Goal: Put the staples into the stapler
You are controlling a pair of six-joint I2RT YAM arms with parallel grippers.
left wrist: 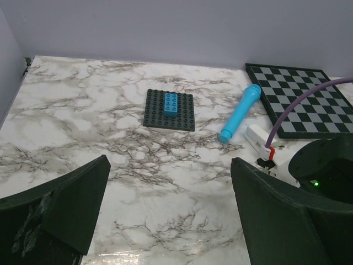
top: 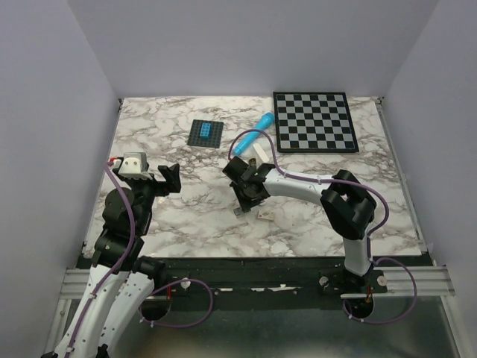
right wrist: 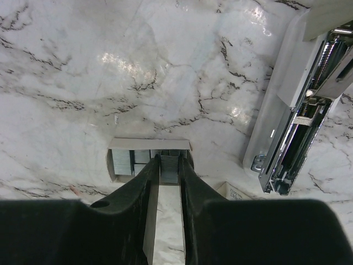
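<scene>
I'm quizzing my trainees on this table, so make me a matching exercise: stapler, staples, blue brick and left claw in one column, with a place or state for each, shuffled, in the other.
1. stapler
2. staples
3. blue brick
4. left claw

A. wide open, holding nothing
B. on the dark studded baseplate
C. between the fingers of the right claw
D. lying open, metal rail exposed

Pairs: 1-D, 2-C, 3-B, 4-A
</scene>
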